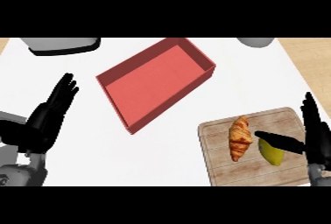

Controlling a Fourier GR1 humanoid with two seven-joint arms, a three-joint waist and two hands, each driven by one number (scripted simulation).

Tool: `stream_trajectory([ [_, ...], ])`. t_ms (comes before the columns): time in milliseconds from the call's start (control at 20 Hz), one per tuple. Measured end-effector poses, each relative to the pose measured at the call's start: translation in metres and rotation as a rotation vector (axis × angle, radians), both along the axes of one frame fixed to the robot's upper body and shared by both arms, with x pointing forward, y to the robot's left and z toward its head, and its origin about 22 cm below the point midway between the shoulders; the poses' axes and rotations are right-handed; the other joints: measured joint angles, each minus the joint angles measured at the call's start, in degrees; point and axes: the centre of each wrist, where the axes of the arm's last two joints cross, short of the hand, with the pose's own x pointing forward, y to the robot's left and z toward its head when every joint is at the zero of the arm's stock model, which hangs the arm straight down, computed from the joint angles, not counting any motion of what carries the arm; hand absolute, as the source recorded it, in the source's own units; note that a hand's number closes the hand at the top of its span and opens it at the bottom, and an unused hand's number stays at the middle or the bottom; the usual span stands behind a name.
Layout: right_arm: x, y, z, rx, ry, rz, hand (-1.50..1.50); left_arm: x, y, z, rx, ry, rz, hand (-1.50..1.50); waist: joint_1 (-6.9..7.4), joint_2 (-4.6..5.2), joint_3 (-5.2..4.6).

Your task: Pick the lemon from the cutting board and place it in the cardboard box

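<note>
Early stage: lemon [271, 153] not yet lifted, sitting on cutting board [258, 173] just right of croissant [240, 138]. Right hand [315, 131] open, thumb laid across lemon's top, nothing grasped. Left hand [48, 116] open, resting far left of board. Cardboard box [129, 70] up-left of board, unfilled. Lemon's long axis near-vertical in head view, lower tip pointing toward bottom edge.

A white counter [77, 166] carried a red box [155, 81], which lay between the two hands, ahead of them. A wooden board [220, 168] sat just left of the right hand [317, 131]. The left hand [48, 116] hovered near the counter's left edge.
</note>
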Motion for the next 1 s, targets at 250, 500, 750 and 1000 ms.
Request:
stream_trajectory([
  [250,-0.056,-0.037,-0.039,-0.391,0.162,-0.161,-1.5,0.0,-0.014,-0.001,0.063,0.009,-0.095,0.0,0.95,-0.09,-0.46],
  [500,-0.091,-0.048,-0.042,-0.618,0.228,-0.223,-1.5,-0.002,-0.03,-0.007,0.096,0.015,-0.158,0.0,2.78,-0.37,-0.75],
  [750,-0.112,-0.039,-0.027,-0.657,0.335,-0.213,-1.5,0.001,-0.042,-0.006,0.116,0.013,-0.185,0.0,3.71,-0.4,-0.89],
  [1000,-0.117,-0.007,0.002,-0.591,0.458,-0.164,-1.5,0.003,-0.052,-0.009,0.115,0.014,-0.211,0.0,4.87,-0.27,-0.76],
])
